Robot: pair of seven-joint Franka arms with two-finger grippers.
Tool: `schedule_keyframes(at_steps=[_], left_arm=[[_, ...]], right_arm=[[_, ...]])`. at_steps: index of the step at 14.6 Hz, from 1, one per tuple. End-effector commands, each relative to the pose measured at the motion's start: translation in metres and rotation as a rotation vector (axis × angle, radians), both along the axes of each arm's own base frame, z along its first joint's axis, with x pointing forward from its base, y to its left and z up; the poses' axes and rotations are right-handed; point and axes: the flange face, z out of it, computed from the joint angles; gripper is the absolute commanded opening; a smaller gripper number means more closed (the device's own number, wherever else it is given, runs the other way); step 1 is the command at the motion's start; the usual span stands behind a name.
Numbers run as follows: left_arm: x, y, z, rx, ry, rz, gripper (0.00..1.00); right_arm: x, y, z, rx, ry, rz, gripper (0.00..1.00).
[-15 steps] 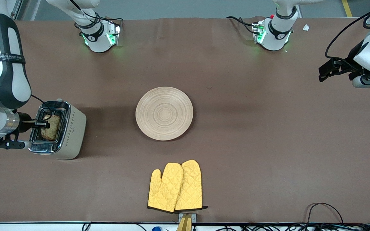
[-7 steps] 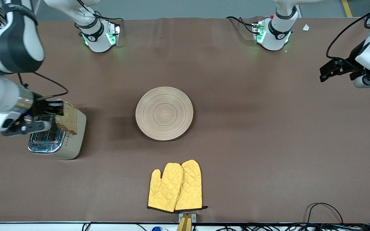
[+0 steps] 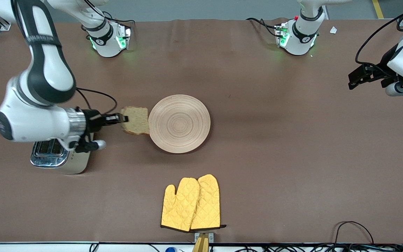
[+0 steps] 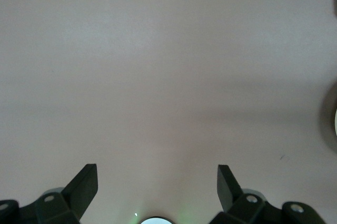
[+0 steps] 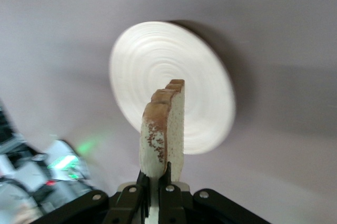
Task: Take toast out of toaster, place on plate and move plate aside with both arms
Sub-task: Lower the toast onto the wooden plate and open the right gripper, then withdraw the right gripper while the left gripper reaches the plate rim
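The toast (image 3: 135,120) is a light brown speckled slice held in the air by my right gripper (image 3: 120,118), which is shut on its edge. It hangs over the brown table just beside the rim of the round pale wooden plate (image 3: 179,123), toward the right arm's end. In the right wrist view the toast (image 5: 164,129) stands edge-on between the closed fingers (image 5: 164,179), with the plate (image 5: 171,84) ahead of it. My left gripper (image 3: 354,81) waits open over the left arm's end of the table; its wrist view shows the gripper (image 4: 157,182) with only bare table between its fingers.
A silver toaster (image 3: 61,155) stands at the right arm's end, partly under the right arm. Two yellow oven mitts (image 3: 191,203) lie nearer to the front camera than the plate. Cables (image 3: 353,231) trail at the table's front edge.
The right gripper lifted the toast out of the toaster and carried it across to the plate's rim. The left arm barely moved.
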Motion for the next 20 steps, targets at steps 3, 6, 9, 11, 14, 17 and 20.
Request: schedule_keyframes(at_steps=[3, 6, 9, 11, 14, 17, 20], left_arm=[[0.004, 0.003, -0.002, 0.006, 0.013, -0.009, 1.0], [0.006, 0.002, -0.003, 0.006, 0.013, -0.011, 1.0], [0.006, 0.002, -0.005, 0.006, 0.016, -0.011, 1.0], [0.008, 0.002, -0.007, 0.008, 0.021, -0.011, 1.0], [0.008, 0.002, -0.008, 0.007, 0.021, -0.011, 1.0], [0.008, 0.002, -0.007, 0.007, 0.019, -0.011, 1.0], [0.008, 0.002, -0.008, 0.001, 0.02, -0.011, 1.0]], right_arm=[[-0.036, 0.077, -0.085, 0.102, 0.047, -0.175, 0.05], [-0.046, 0.104, -0.113, 0.075, 0.004, -0.19, 0.06], [-0.041, 0.085, -0.12, 0.005, -0.061, -0.093, 0.31], [-0.039, 0.072, -0.123, -0.1, -0.111, 0.0, 0.83], [-0.03, 0.052, -0.113, -0.175, -0.16, 0.056, 1.0], [-0.012, 0.018, -0.074, -0.254, -0.255, 0.068, 1.0], [0.004, -0.035, -0.029, -0.372, -0.292, 0.1, 1.0]])
